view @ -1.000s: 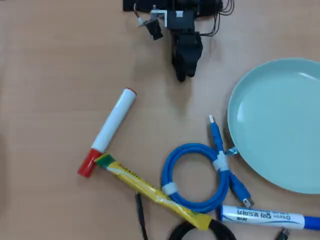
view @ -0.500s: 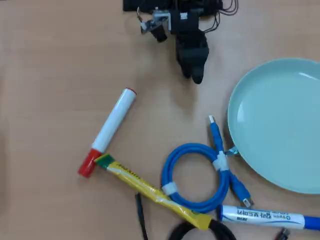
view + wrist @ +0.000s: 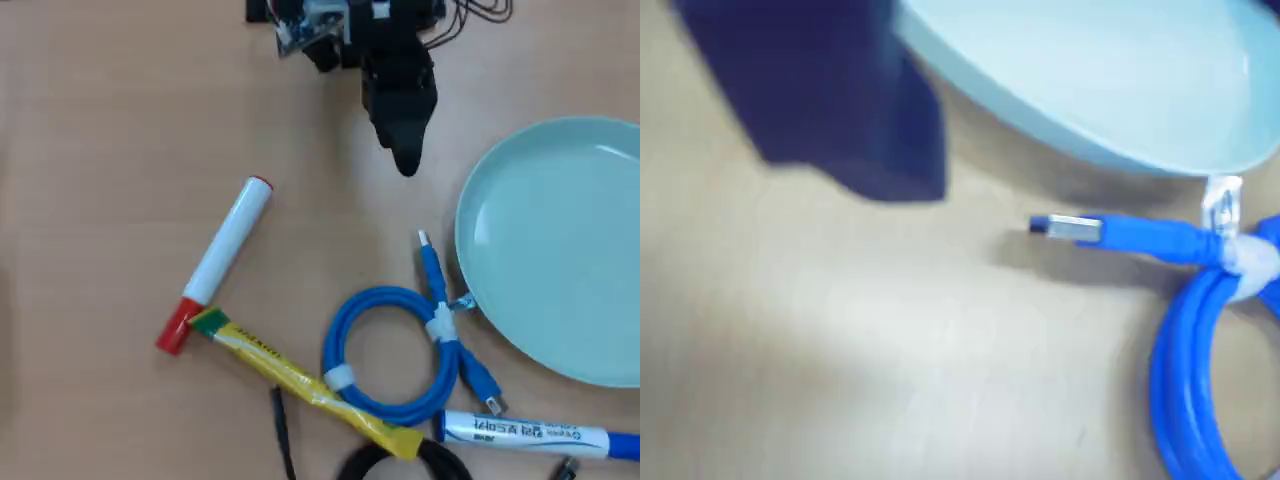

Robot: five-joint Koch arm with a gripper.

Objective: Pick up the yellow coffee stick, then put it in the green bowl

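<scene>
The yellow coffee stick [image 3: 268,360] lies diagonally on the wooden table at the lower left of the overhead view. Its green end touches a marker's red cap, and its other end lies over a black cable. The pale green bowl [image 3: 560,250] sits at the right edge, and its rim fills the top of the wrist view [image 3: 1090,80]. My black gripper [image 3: 406,165] hangs at the top centre, pointing down, left of the bowl and far from the stick. Only one dark tip shows, so its state is unclear. The wrist view shows one blurred dark jaw at the upper left.
A white marker with a red cap [image 3: 225,248] lies left of centre. A coiled blue USB cable [image 3: 332,345] sits between stick and bowl, its plug [image 3: 1065,228] near the bowl's rim. A white-and-blue marker [image 3: 520,432] and a black cable [image 3: 375,462] lie along the bottom edge.
The gripper has swung right and slightly down in the overhead view, toward the bowl's left rim. Nothing on the table has moved.
</scene>
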